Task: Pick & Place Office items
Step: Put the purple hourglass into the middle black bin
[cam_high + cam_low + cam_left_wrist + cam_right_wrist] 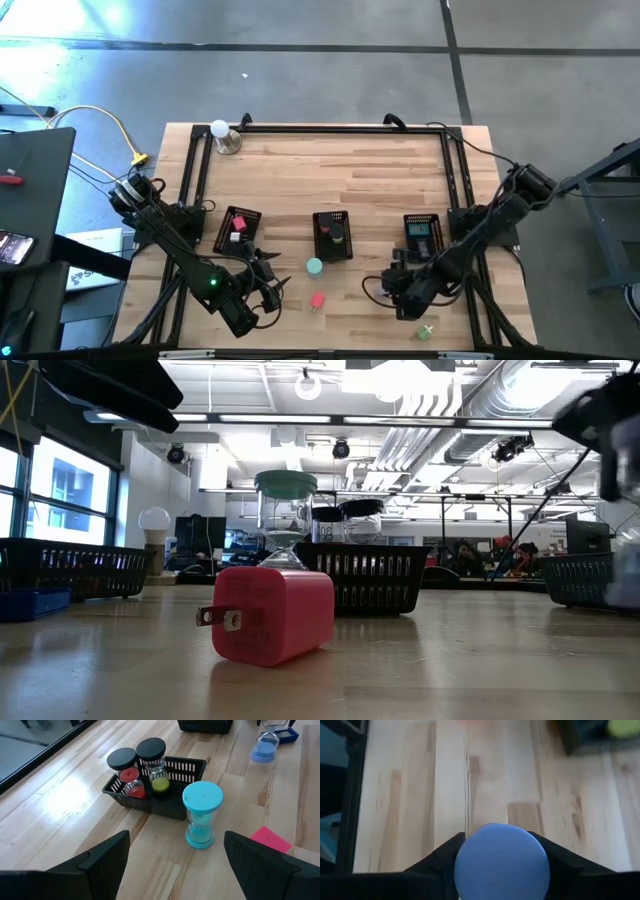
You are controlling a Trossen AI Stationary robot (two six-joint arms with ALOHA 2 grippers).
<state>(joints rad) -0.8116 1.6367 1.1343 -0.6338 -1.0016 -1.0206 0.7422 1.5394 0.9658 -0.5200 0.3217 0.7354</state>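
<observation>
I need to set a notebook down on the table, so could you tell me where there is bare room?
The far half is bare wood, between the white ball and the three trays. The near edge is crowded: teal hourglass, pink plug, green piece and both grippers.

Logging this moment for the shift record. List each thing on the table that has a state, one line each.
Teal hourglass: upright on the table, free.
Red and green hourglasses: upright in the middle tray.
Pink plug block: lying on its side, prongs out.
Blue-capped piece: between the right gripper fingers.
Left gripper: open, empty, facing the teal hourglass.
</observation>
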